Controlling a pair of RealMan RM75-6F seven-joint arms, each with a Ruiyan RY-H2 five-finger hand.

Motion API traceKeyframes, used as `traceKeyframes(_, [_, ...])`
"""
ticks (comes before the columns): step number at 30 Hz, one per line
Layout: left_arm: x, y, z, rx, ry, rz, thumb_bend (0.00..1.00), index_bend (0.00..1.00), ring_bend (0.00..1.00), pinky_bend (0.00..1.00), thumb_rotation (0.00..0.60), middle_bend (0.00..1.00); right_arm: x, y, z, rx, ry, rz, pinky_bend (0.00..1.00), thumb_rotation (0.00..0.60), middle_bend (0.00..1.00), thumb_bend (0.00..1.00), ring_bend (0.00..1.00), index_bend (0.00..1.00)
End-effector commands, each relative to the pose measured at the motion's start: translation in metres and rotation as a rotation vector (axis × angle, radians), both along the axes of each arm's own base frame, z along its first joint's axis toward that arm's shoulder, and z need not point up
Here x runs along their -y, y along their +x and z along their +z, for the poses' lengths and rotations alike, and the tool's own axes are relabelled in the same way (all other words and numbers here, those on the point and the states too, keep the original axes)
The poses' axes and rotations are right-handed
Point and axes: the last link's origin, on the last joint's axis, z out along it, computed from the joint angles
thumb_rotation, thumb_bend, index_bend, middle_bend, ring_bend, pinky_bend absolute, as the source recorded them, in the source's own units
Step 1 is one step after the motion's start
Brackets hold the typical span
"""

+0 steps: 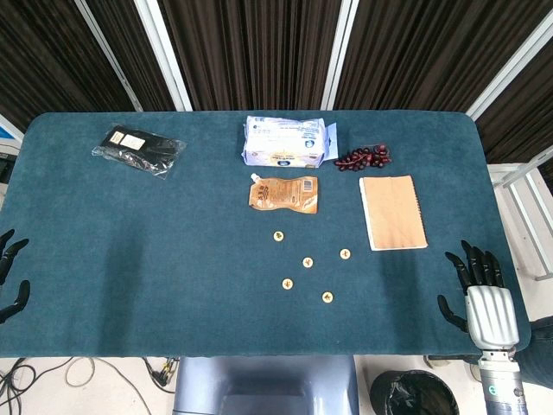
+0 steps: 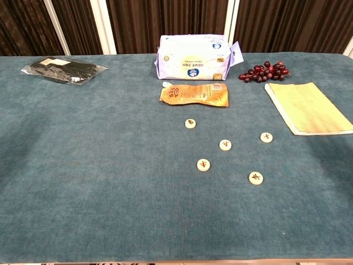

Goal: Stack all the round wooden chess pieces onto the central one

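Several round wooden chess pieces lie flat and apart on the teal table (image 1: pixel 173 251). The central piece (image 1: pixel 307 262) (image 2: pixel 225 144) has others around it: one at the far left (image 1: pixel 278 235) (image 2: pixel 190 123), one at the right (image 1: pixel 345 254) (image 2: pixel 266 137), one at the near left (image 1: pixel 287 283) (image 2: pixel 203 164) and one at the near right (image 1: pixel 327 296) (image 2: pixel 255 178). None is stacked. My right hand (image 1: pixel 477 285) hovers above the table's near right edge, fingers spread, holding nothing. My left hand (image 1: pixel 10 272) hovers at the left edge, fingers apart and empty. The chest view shows neither hand.
Behind the pieces lie an orange pouch (image 1: pixel 284 193), a white-and-purple packet (image 1: pixel 285 142), a bunch of dark grapes (image 1: pixel 363 157) and a tan notebook (image 1: pixel 392 212). A black packet (image 1: pixel 138 150) lies at the far left. A bin (image 1: pixel 413 393) stands below the table's front.
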Motion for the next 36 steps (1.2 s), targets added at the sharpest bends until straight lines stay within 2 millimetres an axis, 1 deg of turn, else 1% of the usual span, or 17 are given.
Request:
traceKeyframes(1, [0.000, 0.000, 0.000, 0.002, 0.000, 0.001, 0.49, 0.15, 0.00, 0.00, 0.600, 0.00, 0.000, 0.000, 0.000, -0.001, -0.002, 0.001, 0.00, 0.600, 0.00, 0.41, 0.00, 0.17])
traceKeyframes(14, [0.000, -0.001, 0.000, 0.008, -0.003, 0.009, 0.49, 0.15, 0.00, 0.00, 0.600, 0.00, 0.001, -0.001, 0.002, 0.017, -0.011, -0.008, 0.00, 0.600, 0.00, 0.41, 0.00, 0.17])
traceKeyframes(24, [0.000, 0.001, 0.000, 0.009, -0.004, 0.002, 0.49, 0.15, 0.00, 0.00, 0.600, 0.00, 0.002, -0.002, 0.001, 0.050, 0.016, 0.006, 0.00, 0.600, 0.00, 0.41, 0.00, 0.17])
traceKeyframes(31, [0.000, 0.001, -0.001, 0.009, -0.003, 0.001, 0.49, 0.15, 0.00, 0.00, 0.600, 0.00, 0.002, -0.002, -0.003, 0.048, 0.046, 0.008, 0.00, 0.600, 0.00, 0.41, 0.00, 0.17])
traceKeyframes(36, [-0.002, 0.000, 0.000, 0.018, 0.003, 0.012, 0.49, 0.15, 0.00, 0.00, 0.600, 0.00, 0.005, -0.001, -0.012, 0.072, 0.101, 0.011, 0.00, 0.600, 0.00, 0.41, 0.00, 0.17])
